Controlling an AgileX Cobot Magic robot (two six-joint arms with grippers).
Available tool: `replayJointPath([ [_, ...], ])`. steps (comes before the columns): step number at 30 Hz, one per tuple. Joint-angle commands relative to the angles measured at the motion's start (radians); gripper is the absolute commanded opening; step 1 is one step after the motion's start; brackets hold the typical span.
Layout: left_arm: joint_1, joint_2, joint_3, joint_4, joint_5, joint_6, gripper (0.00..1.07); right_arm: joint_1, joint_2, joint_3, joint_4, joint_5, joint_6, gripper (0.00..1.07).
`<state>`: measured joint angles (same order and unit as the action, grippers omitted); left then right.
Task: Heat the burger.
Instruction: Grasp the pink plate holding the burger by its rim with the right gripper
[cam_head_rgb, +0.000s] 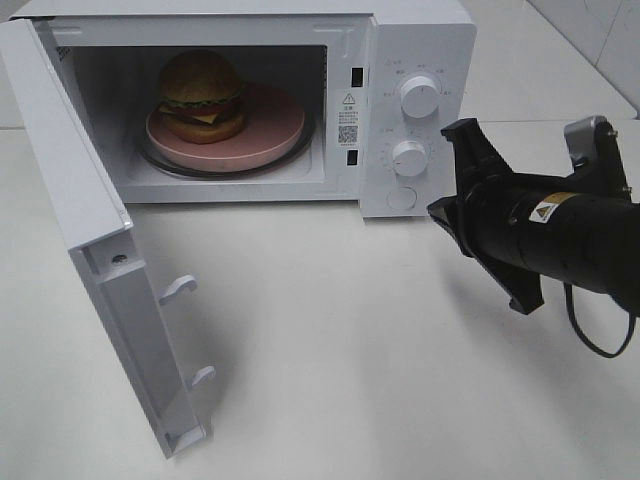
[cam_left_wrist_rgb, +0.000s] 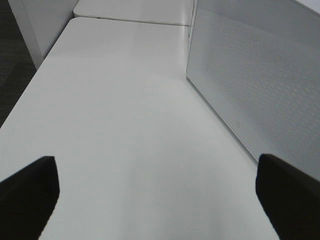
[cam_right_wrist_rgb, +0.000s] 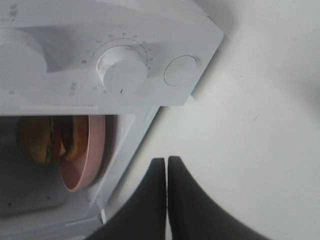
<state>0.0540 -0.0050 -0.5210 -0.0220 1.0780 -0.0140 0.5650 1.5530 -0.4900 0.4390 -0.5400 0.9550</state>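
On your far left, the left pincer (cam_left_wrist_rgb: 157, 192) has its fingers spread wide apart over bare bench (cam_left_wrist_rgb: 125, 125). Next comes the open microwave door (cam_head_rgb: 90, 260), then the burger (cam_head_rgb: 202, 95) on the pink plate (cam_head_rgb: 270, 125) inside the microwave (cam_head_rgb: 420, 40). To its right, well apart from the burger and outside the cavity, your right pincer (cam_right_wrist_rgb: 167, 175) is pressed together, empty, by the lower dial (cam_head_rgb: 409, 158).

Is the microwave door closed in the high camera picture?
No, the microwave door hangs wide open, showing the burger on the pink plate inside.
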Motion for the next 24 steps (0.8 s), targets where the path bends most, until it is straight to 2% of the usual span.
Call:
replayJointPath([
  [1,0.001,-0.015,0.003,0.000,-0.009,-0.003,1.00,0.000,-0.081,0.001,-0.011,0.118,-0.190,0.00],
  [16,0.001,-0.015,0.003,0.000,-0.009,-0.003,1.00,0.000,-0.211,-0.007,-0.012,0.471,-0.654,0.00],
  [20,0.001,-0.015,0.003,0.000,-0.009,-0.003,1.00,0.000,-0.214,-0.077,-0.015,0.699,-0.883,0.00],
  [24,0.001,-0.015,0.003,0.000,-0.009,-0.003,1.00,0.000,-0.214,-0.116,-0.039,0.787,-0.955,0.00],
])
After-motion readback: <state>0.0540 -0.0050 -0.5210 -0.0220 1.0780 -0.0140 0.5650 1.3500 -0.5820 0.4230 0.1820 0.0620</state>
